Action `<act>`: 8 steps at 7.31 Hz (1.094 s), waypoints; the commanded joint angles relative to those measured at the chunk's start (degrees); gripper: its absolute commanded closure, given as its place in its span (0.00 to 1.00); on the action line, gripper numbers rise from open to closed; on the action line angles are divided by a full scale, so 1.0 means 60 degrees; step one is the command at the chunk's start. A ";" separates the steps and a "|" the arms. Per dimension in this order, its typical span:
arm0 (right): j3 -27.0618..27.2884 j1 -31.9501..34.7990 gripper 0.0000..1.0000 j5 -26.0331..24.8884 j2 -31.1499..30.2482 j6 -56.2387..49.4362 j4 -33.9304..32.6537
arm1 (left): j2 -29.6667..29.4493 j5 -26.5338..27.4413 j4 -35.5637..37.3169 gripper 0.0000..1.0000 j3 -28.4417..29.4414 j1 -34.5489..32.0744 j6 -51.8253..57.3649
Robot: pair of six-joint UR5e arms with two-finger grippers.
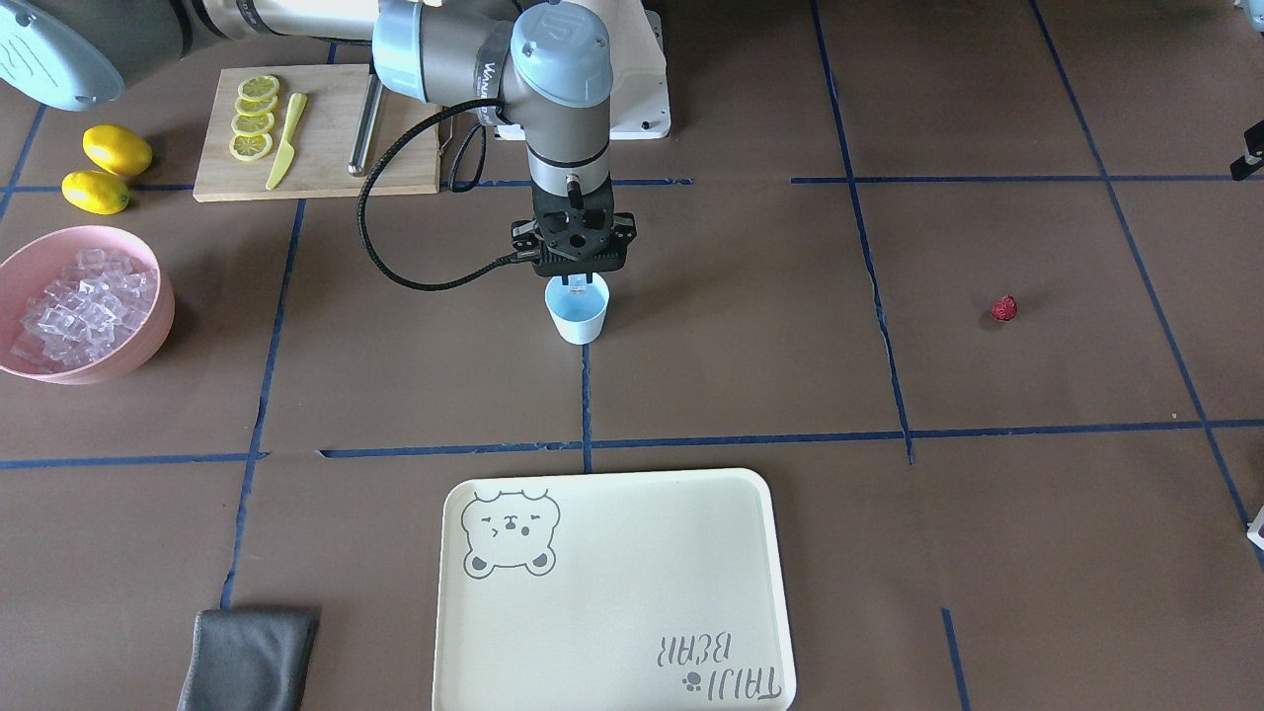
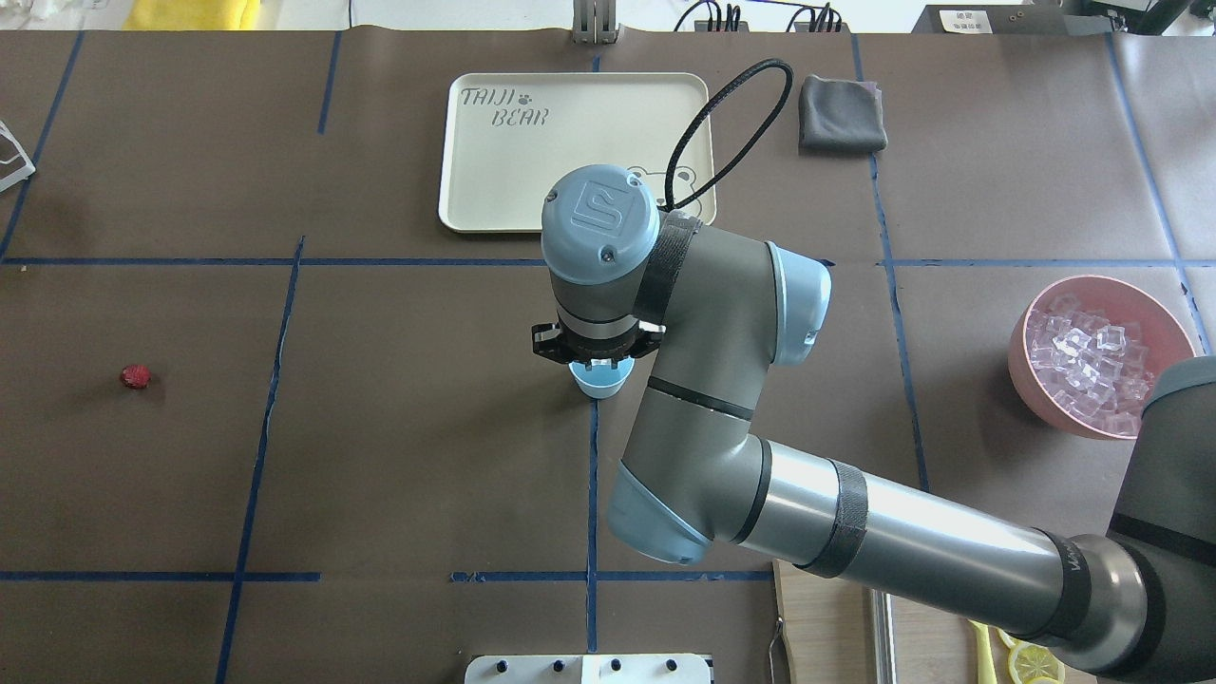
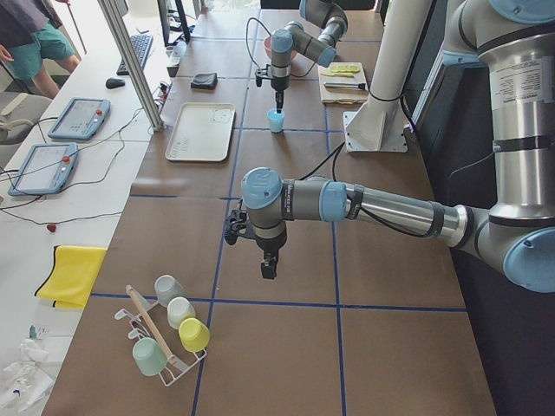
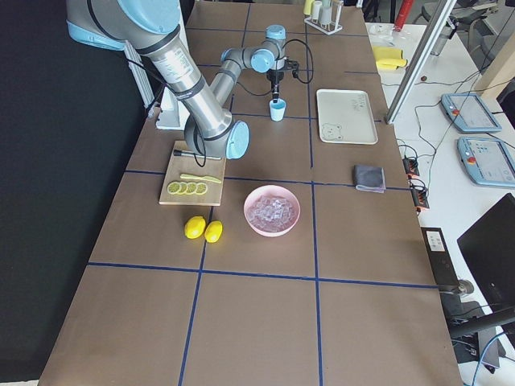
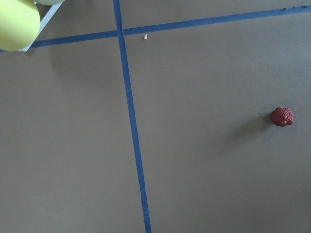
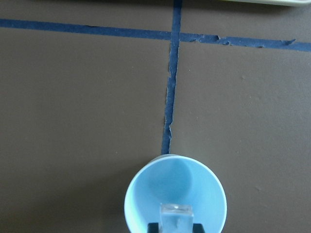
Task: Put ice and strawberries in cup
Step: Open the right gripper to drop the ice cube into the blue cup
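1. Currently the right gripper (image 1: 577, 283) is pinched on one ice cube (image 6: 177, 214), hanging just over the mouth of the cup (image 6: 146, 189). The cube isn't inside yet, and the cup looks empty otherwise.
2. Cube handling: hard, light, probably slick. The flat faces are the only sane grip, and a narrow pinch like this could squirt it out. I'd release it low so it doesn't bounce off the rim.
3. Cup: thin, light plastic by the look of it, likely tips easily — avoid nudging the rim with the fingers.
4. The rest of the ice (image 1: 79, 301) sits in the pink bowl (image 1: 163, 321), well apart from the cup, on the robot's right.
5. Strawberry (image 1: 1004, 309) lies alone on the table (image 1: 741, 346), far out on the robot's left. Soft, bumpy, bruises easily — take it across the widest part with a light squeeze.
6. Left gripper (image 3: 268, 264) hovers above the table; can't tell how its jaws stand, since it only shows in the side view.
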 commanded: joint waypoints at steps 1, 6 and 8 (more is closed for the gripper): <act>-0.0002 -0.0007 0.00 -0.0018 -0.0019 0.0025 0.0294 | -0.0005 0.0000 0.0005 0.00 -0.0014 0.0002 0.0000; 0.0085 0.0094 0.00 -0.0018 -0.0005 -0.0019 0.0265 | -0.0006 0.0000 -0.0010 0.00 -0.0014 0.0002 0.0000; 0.0348 0.0576 0.00 0.0200 0.0054 -0.0121 -0.0142 | -0.0006 0.0000 -0.0009 0.00 -0.0014 0.0002 0.0000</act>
